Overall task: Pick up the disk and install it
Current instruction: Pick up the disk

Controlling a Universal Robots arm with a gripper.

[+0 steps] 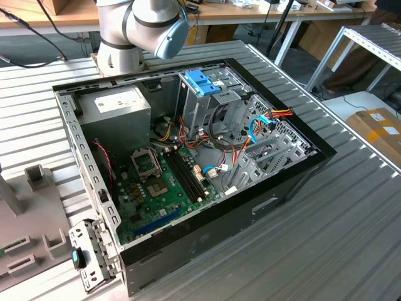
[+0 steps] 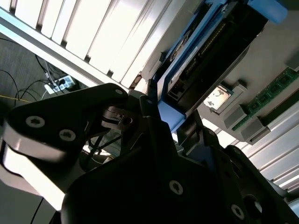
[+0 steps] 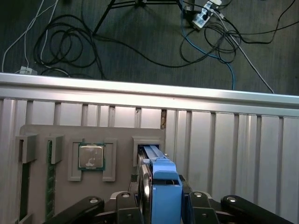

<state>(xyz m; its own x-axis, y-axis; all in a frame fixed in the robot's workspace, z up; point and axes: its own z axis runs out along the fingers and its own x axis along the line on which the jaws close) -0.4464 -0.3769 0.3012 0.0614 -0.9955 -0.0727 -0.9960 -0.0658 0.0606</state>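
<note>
The disk (image 3: 161, 184), a grey drive in a light-blue carrier frame, stands on edge in a slot of the grey holder plate (image 3: 121, 135). My gripper (image 3: 161, 207) straddles it, with a black finger (image 3: 125, 205) pressed against each flat side, so it is shut on the disk. In the second wrist view the disk (image 2: 187, 74) runs out from between the gripper (image 2: 170, 126) fingers, its blue end at the pads. In the exterior view the open computer case (image 1: 294, 182) lies on the slatted table, and the drive cage (image 1: 200, 106) carries a blue bracket (image 1: 203, 81).
On the holder plate beside the disk sit a processor chip (image 3: 91, 156) and a memory stick (image 3: 49, 177). The table's edge rail (image 3: 149, 91) lies just beyond, with cables on the floor (image 3: 140, 42). The arm's base (image 1: 125, 44) stands behind the case.
</note>
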